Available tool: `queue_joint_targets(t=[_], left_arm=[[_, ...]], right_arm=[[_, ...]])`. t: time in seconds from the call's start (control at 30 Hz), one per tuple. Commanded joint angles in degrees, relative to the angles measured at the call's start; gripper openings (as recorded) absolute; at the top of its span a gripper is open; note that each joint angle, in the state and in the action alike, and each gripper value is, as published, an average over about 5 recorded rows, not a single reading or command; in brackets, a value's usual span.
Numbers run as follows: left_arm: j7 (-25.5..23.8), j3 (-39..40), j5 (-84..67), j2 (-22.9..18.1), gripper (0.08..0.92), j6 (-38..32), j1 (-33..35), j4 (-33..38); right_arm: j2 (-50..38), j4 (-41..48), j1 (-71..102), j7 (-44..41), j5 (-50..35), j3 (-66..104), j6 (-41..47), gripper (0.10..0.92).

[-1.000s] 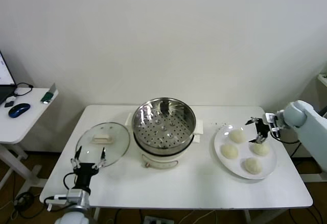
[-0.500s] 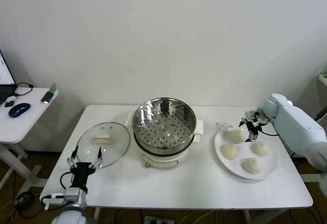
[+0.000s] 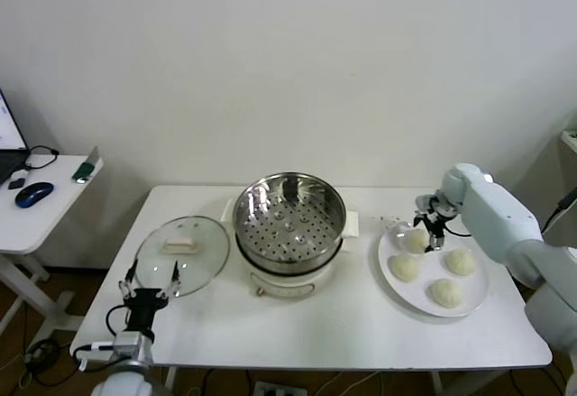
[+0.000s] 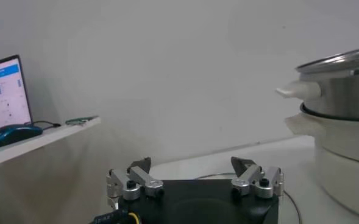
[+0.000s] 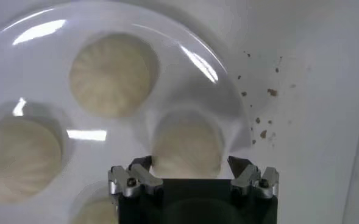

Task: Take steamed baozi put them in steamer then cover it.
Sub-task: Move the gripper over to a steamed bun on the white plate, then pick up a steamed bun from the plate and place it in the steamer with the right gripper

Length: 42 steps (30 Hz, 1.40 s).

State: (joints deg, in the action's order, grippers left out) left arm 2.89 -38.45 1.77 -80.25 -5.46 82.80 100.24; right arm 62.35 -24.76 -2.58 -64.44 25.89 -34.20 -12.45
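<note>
Several cream-white baozi lie on a white plate point(image 3: 472, 304) at the table's right. My right gripper point(image 3: 430, 225) hangs open just over the far-left baozi point(image 3: 416, 242). In the right wrist view that gripper point(image 5: 190, 165) has one jaw on each side of this baozi point(image 5: 187, 145), not closed on it; two others point(image 5: 111, 73) point(image 5: 21, 159) lie beyond on the plate point(image 5: 185, 42). The steel steamer point(image 3: 288, 225) stands uncovered at the table's centre, its perforated tray bare. The glass cover point(image 3: 183, 250) lies flat left of it. My left gripper point(image 3: 151, 280) is open and empty at the cover's near edge.
A side desk point(image 3: 36, 220) with a mouse point(image 3: 33, 194) and cables stands left of the table. Dark crumbs point(image 5: 258, 115) dot the table beside the plate. The left wrist view shows my open left gripper point(image 4: 193, 170) and the steamer's side point(image 4: 344, 109).
My right gripper has moved left from the plate's far right side to over the far-left baozi. The left arm has hardly moved.
</note>
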Motion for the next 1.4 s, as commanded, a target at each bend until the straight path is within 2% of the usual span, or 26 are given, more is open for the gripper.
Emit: queue_joint_targets(t=[0.03,0.57,0.83,1.07,1.27,1.4], left_arm=[[0.26,-0.08,0.0,0.11,0.823,0.29,-0.02,-0.04],[1.14,0.21,0.12,0.49,0.823,0.74,1.09,0.81],[1.33,0.03,0.12,0.32,0.823,0.95,2.1,1.62],[1.36,0.27,0.23,-0.01,0.823,1.1,3.27,2.27],[1.27,1.01,0.92,-0.1,0.823,1.54,3.5,2.39],[1.15,1.44,1.02,-0.08,0.823,1.67,3.74,2.7]], right_arm=[[1.58,1.98,-0.5,-0.54,1.23,0.08,-0.36,0.761],[0.24,-0.15,-1.99,-1.95,1.69,0.31,-3.48,0.711],[-1.37,-7.32,-15.78,-4.68,-9.17,-17.26,-9.34,0.704],[4.53,-12.49,-32.38,-6.31,-20.93,-34.05,-15.55,0.704],[10.84,-18.19,-37.88,-6.52,-22.49,-37.02,-19.76,0.71],[14.0,-22.62,-38.27,-5.94,-19.89,-36.87,-21.62,0.712]])
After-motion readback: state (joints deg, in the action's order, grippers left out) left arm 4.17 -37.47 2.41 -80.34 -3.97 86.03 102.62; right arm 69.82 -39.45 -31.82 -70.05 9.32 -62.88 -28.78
